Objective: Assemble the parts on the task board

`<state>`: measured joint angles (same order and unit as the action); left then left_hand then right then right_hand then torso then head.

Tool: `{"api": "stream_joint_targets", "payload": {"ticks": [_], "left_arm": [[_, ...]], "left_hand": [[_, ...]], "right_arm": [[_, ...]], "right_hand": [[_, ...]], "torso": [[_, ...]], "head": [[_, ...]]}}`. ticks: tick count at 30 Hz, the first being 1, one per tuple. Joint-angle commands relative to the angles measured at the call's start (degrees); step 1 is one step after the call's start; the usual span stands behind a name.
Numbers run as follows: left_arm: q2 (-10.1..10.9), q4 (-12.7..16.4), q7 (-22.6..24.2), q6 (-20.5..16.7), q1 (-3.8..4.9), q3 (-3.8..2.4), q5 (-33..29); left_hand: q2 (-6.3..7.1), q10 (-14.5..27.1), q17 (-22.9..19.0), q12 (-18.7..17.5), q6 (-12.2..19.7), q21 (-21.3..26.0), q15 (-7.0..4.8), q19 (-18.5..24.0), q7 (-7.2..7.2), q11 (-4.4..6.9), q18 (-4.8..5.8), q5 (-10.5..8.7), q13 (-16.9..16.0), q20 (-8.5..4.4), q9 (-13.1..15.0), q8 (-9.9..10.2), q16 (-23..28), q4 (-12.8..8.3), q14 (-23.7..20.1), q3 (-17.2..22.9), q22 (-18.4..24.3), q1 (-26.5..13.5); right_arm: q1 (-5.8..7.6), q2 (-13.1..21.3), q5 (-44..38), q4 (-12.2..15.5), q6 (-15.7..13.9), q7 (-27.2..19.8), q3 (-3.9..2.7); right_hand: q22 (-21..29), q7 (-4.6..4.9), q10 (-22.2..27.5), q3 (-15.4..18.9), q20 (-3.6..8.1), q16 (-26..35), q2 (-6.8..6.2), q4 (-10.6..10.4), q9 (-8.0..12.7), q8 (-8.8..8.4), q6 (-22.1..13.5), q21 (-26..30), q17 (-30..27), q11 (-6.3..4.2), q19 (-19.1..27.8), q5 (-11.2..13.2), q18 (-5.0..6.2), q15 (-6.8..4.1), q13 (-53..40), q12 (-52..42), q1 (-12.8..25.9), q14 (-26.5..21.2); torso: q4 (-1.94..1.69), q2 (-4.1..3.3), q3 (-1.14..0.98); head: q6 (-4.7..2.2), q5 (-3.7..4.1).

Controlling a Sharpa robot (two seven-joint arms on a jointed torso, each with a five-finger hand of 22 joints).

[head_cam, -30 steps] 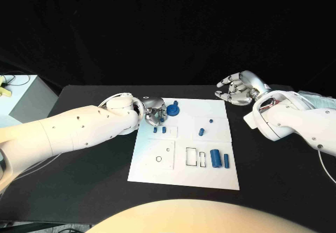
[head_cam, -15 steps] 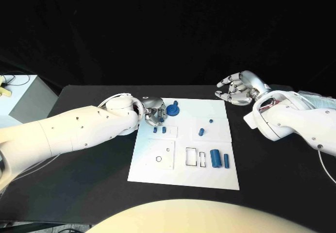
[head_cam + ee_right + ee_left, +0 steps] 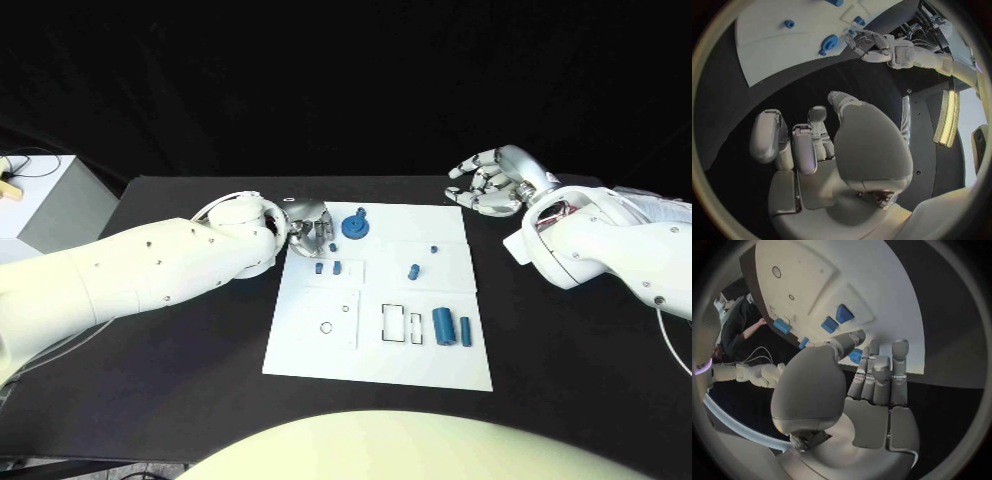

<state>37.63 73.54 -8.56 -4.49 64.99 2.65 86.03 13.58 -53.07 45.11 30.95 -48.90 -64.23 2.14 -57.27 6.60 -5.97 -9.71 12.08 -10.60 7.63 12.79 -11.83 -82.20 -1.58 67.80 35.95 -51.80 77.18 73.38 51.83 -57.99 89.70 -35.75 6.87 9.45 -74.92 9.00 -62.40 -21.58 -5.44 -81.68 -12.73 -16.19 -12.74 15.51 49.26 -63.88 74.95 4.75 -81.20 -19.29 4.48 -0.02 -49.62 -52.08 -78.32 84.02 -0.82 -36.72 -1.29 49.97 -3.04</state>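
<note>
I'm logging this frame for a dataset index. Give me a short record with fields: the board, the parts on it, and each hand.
board: white task board at the middle of the black table
parts: small blue parts scattered on the board, a round one near its far edge
left hand: left hand at the board's far left corner, fingers curled by a blue piece; grip unclear
right hand: right hand raised beyond the board's far right corner, fingers curled, holding nothing

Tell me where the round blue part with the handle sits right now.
In the head view the round blue part lies at the far left corner of the white board, just beside the left hand's fingertips, with two small blue pegs nearer the robot.
</note>
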Motion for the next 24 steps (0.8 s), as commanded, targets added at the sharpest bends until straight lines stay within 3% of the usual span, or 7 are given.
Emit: {"api": "stream_joint_targets", "payload": {"ticks": [1,6,9,12,15,19,24], "left_arm": [[0.3,-0.1,-0.7,-1.1,0.02,-0.15,0.2],[1.1,0.0,1.2,-3.8,0.03,-0.44,-2.0],[1.9,0.1,3.7,-6.6,0.05,-0.67,-8.2],[3.0,0.4,7.9,-9.3,0.08,-1.0,-20.0],[4.5,1.1,12.9,-10.5,0.11,-1.25,-33.4],[6.8,2.5,20.3,-8.4,0.13,-1.41,-49.0],[9.1,4.4,27.6,-5.7,0.11,-1.46,-61.6]], "left_hand": [[0.54,1.5,-2.1,-0.2,0.5,0.5,0.39,0.5,-0.07,-0.5,0.06,-0.01,0.2,0.38,-0.2,0.3,0.7,0.1,-1.5,-0.3,0.4,0.2],[0.63,4.1,-8.2,-1.1,0.3,0.8,1.13,0.7,0.23,-1.41,-0.04,0.12,0.9,1.07,-0.4,0.2,2.5,0.4,-4.8,-0.1,0.8,0.6],[0.22,3.8,-12.4,-0.9,-0.9,1.1,1.14,1.0,1.2,-1.41,-0.21,0.16,1.2,1.21,-0.3,-0.5,3.9,0.6,-6.6,0.7,1.1,1.0],[-0.21,1.7,-17.9,-0.2,-3.2,3.1,0.59,3.8,3.28,-0.82,-0.97,0.12,1.5,0.71,0.1,-2.2,6.4,0.4,-9.0,2.4,4.0,1.6],[-0.99,-0.5,-17.6,1.8,-3.6,3.2,0.29,4.1,3.56,-0.47,-0.95,0.02,0.9,0.41,0.1,-2.8,6.7,0.3,-8.4,2.5,4.0,1.8],[-0.16,1.0,-19.6,3.4,-3.4,5.5,0.67,5.4,3.63,-0.65,-0.86,0.13,0.5,0.8,0.2,-3.8,8.4,2.0,-10.5,-0.7,5.3,-1.2],[-0.78,2.3,-21.0,4.3,-2.7,8.9,0.9,6.4,3.68,-0.83,-0.84,0.06,0.6,1.04,0.2,-4.6,11.0,2.6,-13.0,-2.5,7.4,-1.1]], "right_arm": [[-0.06,0.0,-0.6,-0.6,1.3,-1.2,0.0],[-0.08,0.1,-1.4,-1.7,3.5,-2.8,0.01],[-0.11,0.2,-3.7,-2.3,5.5,-3.8,0.03],[-0.22,0.3,-7.5,-2.8,7.7,-4.7,0.09],[-0.63,0.2,-12.3,-3.2,9.6,-4.9,0.17],[-1.54,0.0,-19.6,-3.5,11.4,-4.0,0.31],[-2.83,-0.5,-26.7,-3.8,12.5,-0.7,0.44]], "right_hand": [[0.0,0.14,3.7,-1.2,-0.03,1.5,-0.91,0.0,-0.1,0.59,0.1,4.1,0.7,-0.67,1.3,0.2,1.22,-0.32,5.9,6.2,-0.3,1.4],[2.4,0.42,4.8,-4.1,-0.19,3.0,-2.34,1.4,-0.3,1.2,1.1,8.9,-0.8,-0.33,2.3,3.0,1.84,-0.05,16.0,17.3,-2.4,0.5],[2.2,0.3,4.0,-5.5,-0.21,3.8,-2.85,2.7,-0.4,1.26,1.9,8.7,-1.9,-0.19,1.8,5.2,1.78,-0.01,21.4,22.9,-3.6,0.3],[1.6,0.09,2.8,-6.6,-0.29,4.2,-3.3,4.1,-0.5,1.25,2.9,7.8,-2.6,-0.11,1.3,6.5,1.51,-0.07,26.6,28.2,-4.5,0.4],[0.5,-0.22,1.8,-7.3,-0.12,3.6,-3.43,5.6,-0.6,1.31,3.9,6.1,-1.9,-0.19,0.6,6.5,1.28,-0.03,29.9,31.2,-5.0,0.8],[-0.2,-0.39,1.2,-7.7,-0.04,3.3,-3.41,6.5,-0.8,1.37,4.6,5.2,-1.7,-0.17,0.3,6.5,1.12,0.03,32.0,33.1,-5.2,0.9],[-0.8,-0.31,1.0,-8.2,0.05,3.0,-3.38,7.0,-0.9,1.27,5.0,4.2,-1.4,0.01,-0.1,6.2,0.97,0.21,33.9,34.9,-5.0,1.2]], "torso": [[-0.02,0.03,0.03],[0.02,-0.01,0.02],[0.06,0.01,0.0],[0.02,0.02,-0.07],[0.01,0.03,-0.1],[0.06,-0.03,-0.09],[-0.04,-0.06,-0.02]], "head": [[-0.13,0.19],[-0.58,0.27],[-0.72,0.38],[-1.27,1.17],[-1.99,2.26],[-3.0,3.7],[-3.49,5.05]]}}
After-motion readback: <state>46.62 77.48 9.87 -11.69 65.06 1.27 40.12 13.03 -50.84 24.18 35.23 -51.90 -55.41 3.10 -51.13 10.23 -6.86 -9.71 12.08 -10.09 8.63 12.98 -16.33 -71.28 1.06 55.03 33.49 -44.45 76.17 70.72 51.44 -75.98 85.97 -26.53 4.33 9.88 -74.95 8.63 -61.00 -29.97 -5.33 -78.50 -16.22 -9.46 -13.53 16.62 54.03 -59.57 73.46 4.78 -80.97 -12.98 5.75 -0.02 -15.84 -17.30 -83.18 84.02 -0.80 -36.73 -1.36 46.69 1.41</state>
